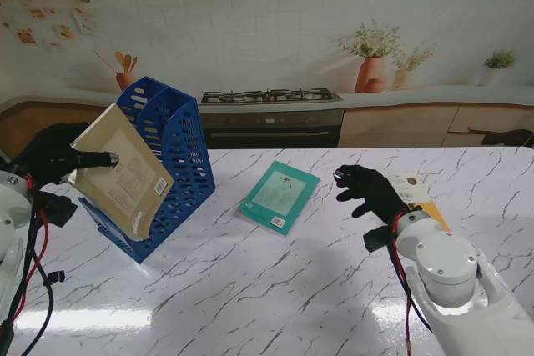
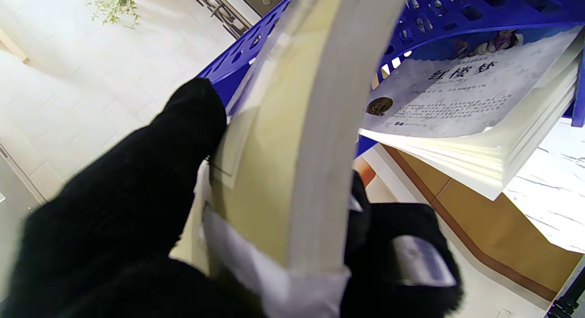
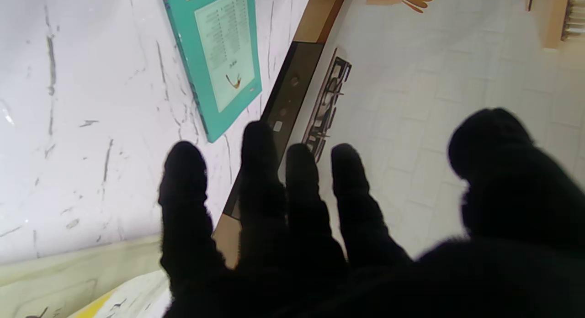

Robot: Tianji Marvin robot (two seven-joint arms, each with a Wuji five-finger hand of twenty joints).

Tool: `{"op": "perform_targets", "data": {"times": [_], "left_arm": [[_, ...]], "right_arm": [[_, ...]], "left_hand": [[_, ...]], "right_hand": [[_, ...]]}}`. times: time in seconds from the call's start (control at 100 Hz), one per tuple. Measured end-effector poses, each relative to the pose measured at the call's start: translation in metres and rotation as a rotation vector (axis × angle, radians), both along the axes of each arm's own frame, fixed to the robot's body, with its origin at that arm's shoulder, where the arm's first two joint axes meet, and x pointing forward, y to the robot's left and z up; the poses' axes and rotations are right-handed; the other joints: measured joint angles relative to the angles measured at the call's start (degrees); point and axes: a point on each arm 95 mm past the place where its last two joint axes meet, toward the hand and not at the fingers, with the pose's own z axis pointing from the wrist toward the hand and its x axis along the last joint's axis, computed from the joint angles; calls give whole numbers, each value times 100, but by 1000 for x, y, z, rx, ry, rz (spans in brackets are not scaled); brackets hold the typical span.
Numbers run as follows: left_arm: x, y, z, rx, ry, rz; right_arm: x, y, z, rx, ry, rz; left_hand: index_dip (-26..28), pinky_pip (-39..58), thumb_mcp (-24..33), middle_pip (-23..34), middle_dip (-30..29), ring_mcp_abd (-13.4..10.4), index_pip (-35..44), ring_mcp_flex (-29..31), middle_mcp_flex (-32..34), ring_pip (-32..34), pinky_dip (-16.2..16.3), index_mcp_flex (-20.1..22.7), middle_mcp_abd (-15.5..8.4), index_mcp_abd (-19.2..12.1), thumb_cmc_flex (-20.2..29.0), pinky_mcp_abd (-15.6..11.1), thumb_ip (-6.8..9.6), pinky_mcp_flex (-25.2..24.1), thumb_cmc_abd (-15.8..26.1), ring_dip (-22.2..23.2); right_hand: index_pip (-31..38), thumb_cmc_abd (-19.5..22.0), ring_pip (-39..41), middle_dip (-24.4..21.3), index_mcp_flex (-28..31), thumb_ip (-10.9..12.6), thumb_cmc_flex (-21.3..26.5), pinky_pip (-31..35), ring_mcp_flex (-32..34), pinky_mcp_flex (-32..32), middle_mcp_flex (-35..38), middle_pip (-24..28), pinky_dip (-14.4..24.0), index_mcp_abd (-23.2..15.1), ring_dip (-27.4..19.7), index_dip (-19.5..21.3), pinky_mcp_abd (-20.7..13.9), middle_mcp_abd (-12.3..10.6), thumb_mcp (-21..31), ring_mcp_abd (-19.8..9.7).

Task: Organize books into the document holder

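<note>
Item: cream paperback book [image 1: 117, 174], gripped by left hand [image 1: 54, 154] at the mouth of the blue perforated plastic document holder [image 1: 171, 135], near the marble table's left edge. Spine is best aligned beside the book already filed. Right hand [image 1: 367, 193] spread, empty. Teal book [image 1: 279, 197] awaits mid-table.

A white marble-patterned tabletop [image 1: 275, 289] with grey veins fills the foreground; behind it a gas hob [image 1: 269, 96] sits over a dark oven front [image 1: 271, 129], flanked by wooden cabinet fronts [image 1: 400, 125]; on the counter to the right stand a terracotta pot with a plant [image 1: 370, 62] and a small green plant [image 1: 499, 62]; an orange utensil holder [image 1: 125, 79] stands at the left; pale tiled wall [image 1: 275, 14] behind.
</note>
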Motion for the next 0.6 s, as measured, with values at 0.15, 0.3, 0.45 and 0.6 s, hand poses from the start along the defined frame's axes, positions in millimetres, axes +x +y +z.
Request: {"op": "perform_targets", "data": {"times": [0.15,0.3,0.45,0.6], "left_arm": [[5,9,7,1,4,18],[13,21,12,73,4,55],[23,32,13,77,19,73],[31,42,16,51,40,90]], "right_arm": [[0,-2,0,-2,5,-4],[0,-2,-1,-6,9,-1],[2,-1,-2,-8,12,4],[4,0,-3,-5,22,12]], "left_hand": [[49,0,0,-2,50,15,0,0,0,0,-15,1,0,0,-1,12,0,0,0,0],[49,0,0,-4,77,17,0,1,0,0,-65,1,0,-1,-13,16,0,0,0,-6],[136,1,0,-4,130,17,45,1,0,0,-79,3,0,-48,-13,17,0,0,0,-8],[188,1,0,-9,133,17,50,1,0,0,-85,30,0,-53,-16,17,0,0,0,6]], "right_hand": [[0,0,0,0,1,0,0,-59,0,-26,0,0,0,0,0,0,0,-4,0,0],[0,0,-13,0,1,0,0,-67,0,-53,0,-4,0,0,0,1,0,-17,0,0],[0,0,-56,0,1,0,0,-68,0,-58,0,-6,0,0,0,1,0,-19,0,0],[0,0,-55,0,1,0,0,-68,0,-71,0,-7,0,0,0,1,0,-19,0,0]]}}
